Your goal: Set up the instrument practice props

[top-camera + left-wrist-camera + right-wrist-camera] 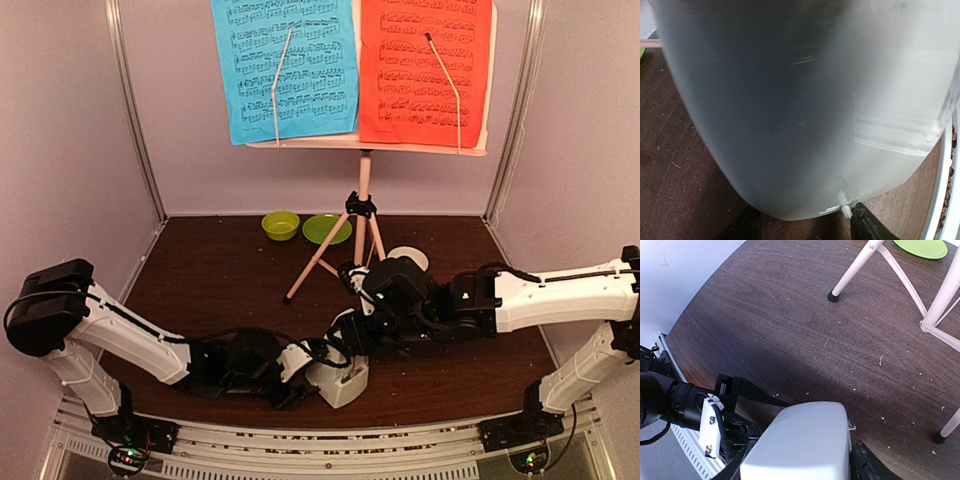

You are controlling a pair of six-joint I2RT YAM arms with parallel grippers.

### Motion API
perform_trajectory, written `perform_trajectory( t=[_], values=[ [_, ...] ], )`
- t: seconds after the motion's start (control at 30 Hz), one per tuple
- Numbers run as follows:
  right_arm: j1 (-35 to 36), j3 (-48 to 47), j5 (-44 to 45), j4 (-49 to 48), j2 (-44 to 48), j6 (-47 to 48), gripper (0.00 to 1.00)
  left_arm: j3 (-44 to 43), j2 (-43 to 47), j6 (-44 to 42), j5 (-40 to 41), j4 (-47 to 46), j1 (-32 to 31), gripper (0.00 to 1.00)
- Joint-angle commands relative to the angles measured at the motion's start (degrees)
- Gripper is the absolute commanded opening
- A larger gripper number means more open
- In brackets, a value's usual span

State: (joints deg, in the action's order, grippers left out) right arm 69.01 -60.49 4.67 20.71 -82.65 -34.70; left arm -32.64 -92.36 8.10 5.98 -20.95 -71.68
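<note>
Top external: white metronome (343, 385) on table (220, 280), near side of music stand (364, 180); right gripper (800, 467) grasps it, left gripper (800, 227) straddles it, grip unclear.

Both arms reach low inward, left hand (312, 385) meeting right hand (350, 352).

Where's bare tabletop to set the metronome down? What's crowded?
Free: left-back table, between left wall and music stand leg; right-back, behind the right arm. Crowded: near centre, left arm and right arm at the metronome; back centre, green bowl, green plate.
</note>
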Motion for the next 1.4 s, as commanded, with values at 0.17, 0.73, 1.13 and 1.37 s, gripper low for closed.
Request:
perform_trajectory(
  t=[0.17,0.73,1.13,1.37],
  values=[
    [-0.12,0.46,0.2,-4.38,2.84,-1.5,0.17,-0.71,1.7,0.82,-0.53,-2.1,-0.39,0.62],
    [-0.08,-0.62,1.81,-3.72,3.02,-2.3,0.16,0.24,3.18,0.53,-0.52,-2.76,-0.39,0.62],
    [-0.05,-0.99,2.44,-2.96,3.54,-2.57,0.16,1.44,1.98,0.46,-2.61,-4.1,-0.34,0.59],
    [-0.09,-0.9,2.45,-2.78,3.72,-2.57,0.15,1.02,1.49,0.37,-2.89,-3.67,-0.36,0.54]
  ],
)
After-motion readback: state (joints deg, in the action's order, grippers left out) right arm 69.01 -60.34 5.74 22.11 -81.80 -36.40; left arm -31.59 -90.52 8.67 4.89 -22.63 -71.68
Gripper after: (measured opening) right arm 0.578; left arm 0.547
